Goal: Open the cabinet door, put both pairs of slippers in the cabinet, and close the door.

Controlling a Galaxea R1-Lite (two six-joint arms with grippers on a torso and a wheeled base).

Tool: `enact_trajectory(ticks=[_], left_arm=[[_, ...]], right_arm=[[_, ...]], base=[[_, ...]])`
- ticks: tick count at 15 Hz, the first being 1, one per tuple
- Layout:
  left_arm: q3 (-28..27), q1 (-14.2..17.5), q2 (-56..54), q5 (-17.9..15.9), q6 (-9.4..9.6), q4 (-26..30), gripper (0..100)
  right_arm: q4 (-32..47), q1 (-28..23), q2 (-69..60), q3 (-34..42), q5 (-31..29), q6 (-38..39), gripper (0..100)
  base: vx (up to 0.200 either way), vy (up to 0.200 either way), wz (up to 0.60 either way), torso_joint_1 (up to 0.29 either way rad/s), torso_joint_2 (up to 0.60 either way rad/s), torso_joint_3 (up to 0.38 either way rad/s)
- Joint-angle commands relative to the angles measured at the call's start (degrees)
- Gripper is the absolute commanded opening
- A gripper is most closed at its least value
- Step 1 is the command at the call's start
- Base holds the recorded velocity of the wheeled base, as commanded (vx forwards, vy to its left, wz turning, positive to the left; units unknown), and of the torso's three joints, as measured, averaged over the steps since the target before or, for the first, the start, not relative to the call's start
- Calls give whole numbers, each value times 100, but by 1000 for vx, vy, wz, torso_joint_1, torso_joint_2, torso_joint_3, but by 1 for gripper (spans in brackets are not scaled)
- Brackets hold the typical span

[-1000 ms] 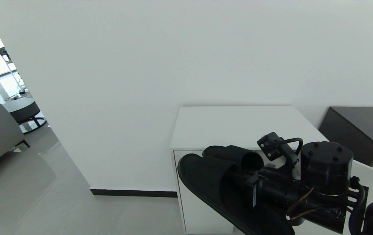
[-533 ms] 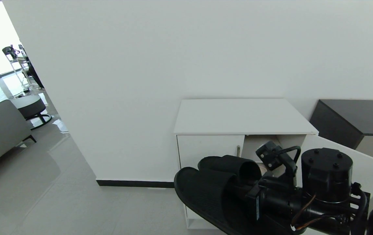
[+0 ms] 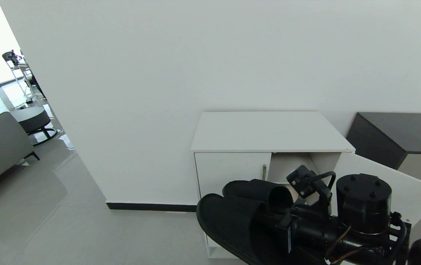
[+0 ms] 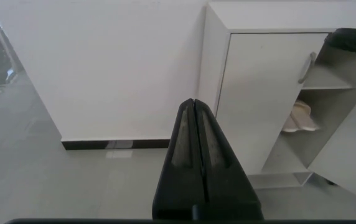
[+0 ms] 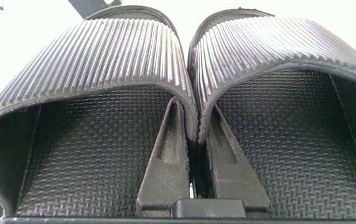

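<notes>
While the right gripper [image 5: 192, 121] pinches the pair of black slippers [image 3: 240, 217] side by side, its two fingers pressed together on the touching inner edges of the straps, the pair hangs in the air just in front of the white cabinet [image 3: 269, 130], soles tilted and toes pointing toward the cabinet's closed door [image 3: 229, 171]. Beside that door and its small handle [image 3: 264, 172], the cabinet's other door [image 3: 387, 187] stands swung wide, showing the shelves. A pale pair of slippers [image 4: 302, 117] lies on a shelf inside the cabinet, under a higher shelf. The left gripper [image 4: 194, 107] hangs above the floor [image 3: 85, 235] before the cabinet, off toward its closed side, fingers pressed flat together with nothing between them. A dark cupboard [image 3: 402, 136] stands beside the cabinet past the open door, both against the white wall [image 3: 195, 55].
</notes>
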Motion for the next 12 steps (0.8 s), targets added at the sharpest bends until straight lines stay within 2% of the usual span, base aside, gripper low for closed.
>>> enact_trajectory(ticks=[1, 6, 12], left_arm=[[0, 2, 7, -2, 1, -1, 0], [0, 2, 7, -2, 1, -1, 0], [0, 2, 7, -2, 1, -1, 0]], right_arm=[[-18, -11, 124, 11, 6, -1, 0], [-457, -178, 423, 11, -3, 25, 0], [-484, -187, 484, 72, -3, 7, 0]], base=[[0, -200, 0, 12, 7, 2], [0, -200, 0, 3, 4, 2], [0, -200, 0, 2, 2, 1]])
